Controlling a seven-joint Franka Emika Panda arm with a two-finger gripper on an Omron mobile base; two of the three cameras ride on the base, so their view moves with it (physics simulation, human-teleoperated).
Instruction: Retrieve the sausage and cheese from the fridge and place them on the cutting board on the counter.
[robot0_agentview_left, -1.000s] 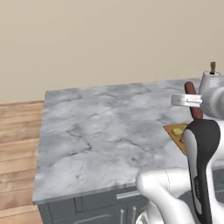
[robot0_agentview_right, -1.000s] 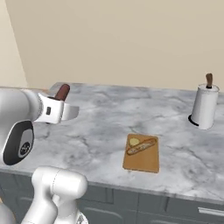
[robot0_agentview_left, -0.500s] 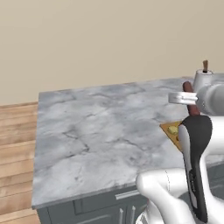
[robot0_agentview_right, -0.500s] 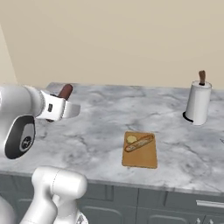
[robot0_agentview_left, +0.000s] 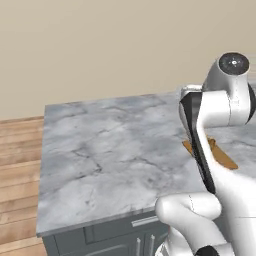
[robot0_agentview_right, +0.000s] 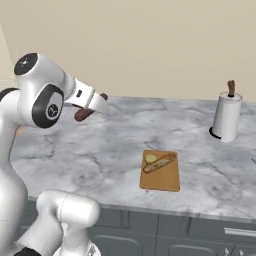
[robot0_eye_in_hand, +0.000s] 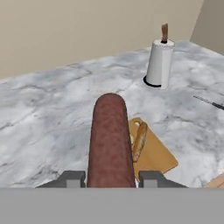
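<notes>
I see my gripper clamped on the sausage, its long axis running straight out from the fingers, above the counter; to its right the cutting board carries the cheese beside a bread stick (lying diagonal).

Marble counter bears cutting board, towel roll

Arm: glossy white rounded link shells, dark grey-black joint sections. Round dark end cap on wrist joint (small pale centre mark). Black strip along forearm link. Finger tips: small, dark grey, blocky.
</notes>
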